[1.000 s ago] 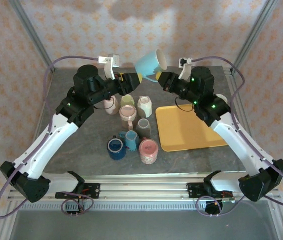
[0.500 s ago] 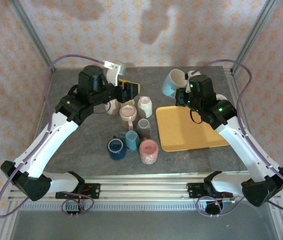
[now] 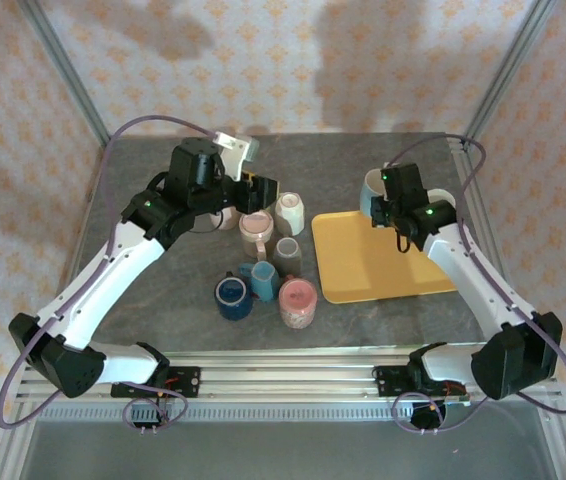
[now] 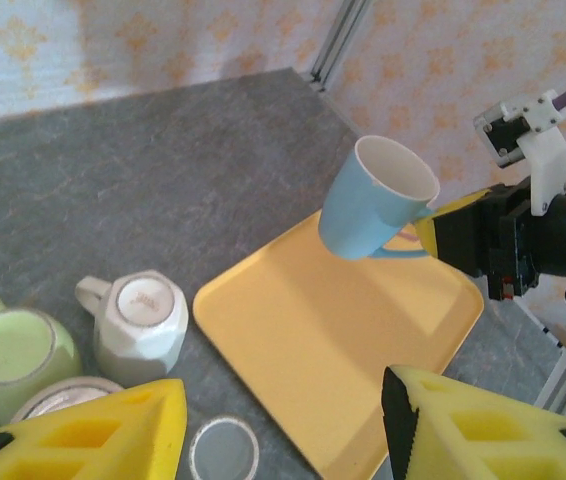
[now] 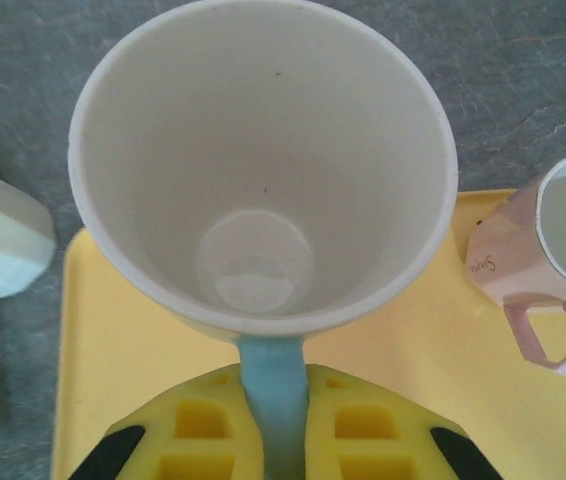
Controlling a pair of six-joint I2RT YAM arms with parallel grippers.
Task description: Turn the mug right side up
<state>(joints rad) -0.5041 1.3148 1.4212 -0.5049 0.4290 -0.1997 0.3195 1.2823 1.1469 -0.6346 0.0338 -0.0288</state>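
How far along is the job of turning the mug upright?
Done: the light blue mug has its opening upward and is only slightly tilted. In hand: the right gripper is shut on its handle, and the mug appears to hang above the yellow tray. Left: set it down and release. The left gripper is open and holds nothing.

Likely lab rig — aluminium frame [image 3: 63, 70], patterned backdrop [image 3: 293, 60]
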